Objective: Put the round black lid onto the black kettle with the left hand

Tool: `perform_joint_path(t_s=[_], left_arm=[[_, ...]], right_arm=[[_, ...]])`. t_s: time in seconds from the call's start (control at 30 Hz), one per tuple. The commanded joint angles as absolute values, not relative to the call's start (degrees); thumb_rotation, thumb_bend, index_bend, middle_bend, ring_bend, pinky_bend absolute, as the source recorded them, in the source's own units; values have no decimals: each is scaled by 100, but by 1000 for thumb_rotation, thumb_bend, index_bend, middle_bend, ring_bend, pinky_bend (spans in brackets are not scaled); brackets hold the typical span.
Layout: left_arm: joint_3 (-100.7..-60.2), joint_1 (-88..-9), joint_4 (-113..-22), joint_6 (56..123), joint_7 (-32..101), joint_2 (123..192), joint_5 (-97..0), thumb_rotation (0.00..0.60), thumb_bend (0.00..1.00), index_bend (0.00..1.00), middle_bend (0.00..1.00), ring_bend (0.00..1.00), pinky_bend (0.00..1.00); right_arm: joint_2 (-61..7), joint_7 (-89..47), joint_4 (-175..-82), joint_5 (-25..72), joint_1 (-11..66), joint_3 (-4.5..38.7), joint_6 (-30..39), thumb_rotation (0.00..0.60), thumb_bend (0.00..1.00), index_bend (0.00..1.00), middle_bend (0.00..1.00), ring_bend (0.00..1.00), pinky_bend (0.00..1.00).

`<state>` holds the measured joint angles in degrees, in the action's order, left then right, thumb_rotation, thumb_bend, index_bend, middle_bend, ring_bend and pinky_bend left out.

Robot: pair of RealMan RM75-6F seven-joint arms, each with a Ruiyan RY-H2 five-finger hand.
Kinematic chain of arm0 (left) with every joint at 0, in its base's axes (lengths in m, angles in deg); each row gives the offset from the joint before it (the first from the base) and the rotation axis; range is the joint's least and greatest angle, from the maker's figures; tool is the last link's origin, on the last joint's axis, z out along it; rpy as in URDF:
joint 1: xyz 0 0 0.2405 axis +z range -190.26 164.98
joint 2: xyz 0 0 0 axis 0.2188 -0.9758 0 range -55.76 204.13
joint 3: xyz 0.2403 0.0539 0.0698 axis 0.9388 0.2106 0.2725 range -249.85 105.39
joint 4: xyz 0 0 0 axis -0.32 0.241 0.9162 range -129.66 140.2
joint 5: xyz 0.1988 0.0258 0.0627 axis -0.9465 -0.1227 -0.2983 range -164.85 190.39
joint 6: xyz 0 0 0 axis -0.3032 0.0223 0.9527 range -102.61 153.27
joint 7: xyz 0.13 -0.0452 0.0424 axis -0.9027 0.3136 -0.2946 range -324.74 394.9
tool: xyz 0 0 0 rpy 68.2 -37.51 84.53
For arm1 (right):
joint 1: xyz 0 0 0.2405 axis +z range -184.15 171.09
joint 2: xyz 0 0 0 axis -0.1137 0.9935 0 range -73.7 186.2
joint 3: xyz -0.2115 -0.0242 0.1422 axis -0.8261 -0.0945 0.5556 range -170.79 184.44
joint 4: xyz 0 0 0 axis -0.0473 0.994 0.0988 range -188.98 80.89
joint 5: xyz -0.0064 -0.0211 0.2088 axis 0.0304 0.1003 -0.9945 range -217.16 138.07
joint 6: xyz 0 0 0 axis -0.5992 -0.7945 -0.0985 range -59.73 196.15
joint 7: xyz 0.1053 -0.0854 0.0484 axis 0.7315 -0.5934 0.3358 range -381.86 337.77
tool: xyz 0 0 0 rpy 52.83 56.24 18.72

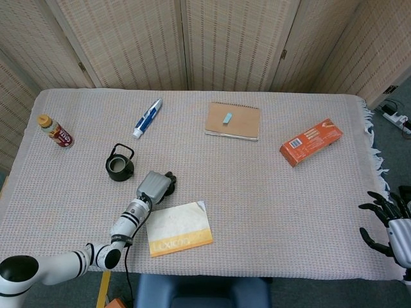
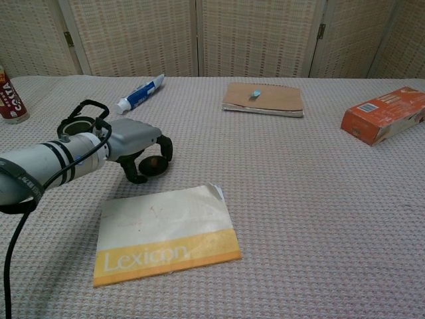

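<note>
The round black lid, with a small tan knob, lies on the cloth just right of the black kettle, which stands open-topped with its handle up. My left hand is low over the lid, its thumb on the near side and its dark fingers curled round the far side. Whether they press on the lid is hidden. In the head view the hand covers the lid. My right hand hangs off the table's right edge with fingers spread, holding nothing.
A yellow-banded Lexicon booklet lies just in front of the lid. Further back are a toothpaste tube, a brown notebook, an orange box and a small bottle at far left.
</note>
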<state>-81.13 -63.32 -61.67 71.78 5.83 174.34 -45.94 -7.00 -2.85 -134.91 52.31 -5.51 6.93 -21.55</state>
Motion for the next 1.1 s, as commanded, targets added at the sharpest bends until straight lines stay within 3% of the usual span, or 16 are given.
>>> perform_joint_path(t_s=[0.03, 0.33, 0.7, 0.9, 1.1], left_arm=[[-8095, -6304, -6075, 7262, 719, 17475, -4725, 600, 274, 382, 319, 829, 880], [-8069, -6127, -6063, 7547, 1251, 17318, -5135, 600, 274, 499, 436, 857, 888], [-8132, -5713, -7040, 8131, 1543, 16111, -5432, 600, 274, 502, 440, 856, 888], [-8221, -5667, -6889, 7978, 1581, 15802, -5187, 600, 274, 501, 440, 856, 888], [-8302, -5689, -6404, 7693, 1763, 15923, -4881, 600, 274, 501, 440, 856, 888]], right_arm=[[-700, -280, -13485, 5228, -554, 692, -2151, 600, 372, 310, 170, 232, 64], [-701, -275, -13488, 5235, -566, 694, -2170, 600, 372, 311, 170, 233, 64], [-737, -262, -13456, 5288, -556, 692, -2192, 600, 372, 310, 170, 232, 64], [-729, -272, -13468, 5291, -567, 689, -2209, 600, 372, 311, 170, 232, 64], [-735, -289, -13479, 5294, -578, 683, -2218, 600, 372, 311, 170, 232, 64]])
